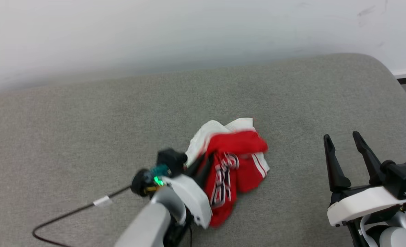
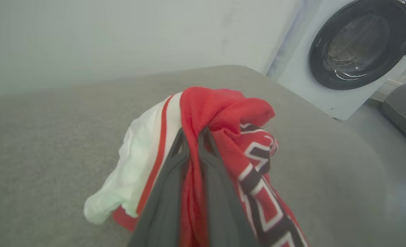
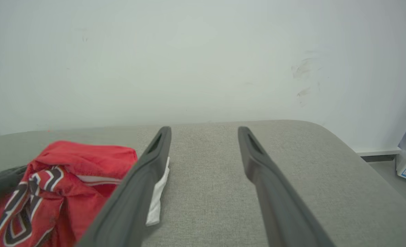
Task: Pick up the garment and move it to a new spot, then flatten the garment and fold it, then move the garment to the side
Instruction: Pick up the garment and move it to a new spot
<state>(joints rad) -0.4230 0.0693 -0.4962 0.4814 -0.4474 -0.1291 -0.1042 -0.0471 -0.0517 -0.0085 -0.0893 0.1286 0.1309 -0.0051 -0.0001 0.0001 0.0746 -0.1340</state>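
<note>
One shirt, two pincers, one grey cushioned top, one black cable and one washing machine are shown.

The shirt is seen as a single crumpled bundle over the middle of the cushioned top, nearer the front edge than the pale wall. Red cloth is uppermost, white sleeve cloth is turned out at the back and side, and black letters outlined in white are folded into the front. In the left wrist view the shirt is draped over and around the finger ends, with a white sleeve and a red stripe hanging to one side. Whether its lower folds rest on the cushion cannot be told.

The left pincer is pressed almost together, and a fold of red cloth is pinched between its two dark fingers; only a thin strip of cloth is seen in the gap at the tips.

The right pincer is held spread, with nothing between its fingers, well apart from the shirt and above the cushioned top at the right. In its own wrist view bare grey cloth is seen between the fingers, and the shirt lies beyond the left-hand finger.

The cable runs from the left pincer and hangs over the cushion at the lower left. The washing machine is seen past the cushion's rounded corner.
</note>
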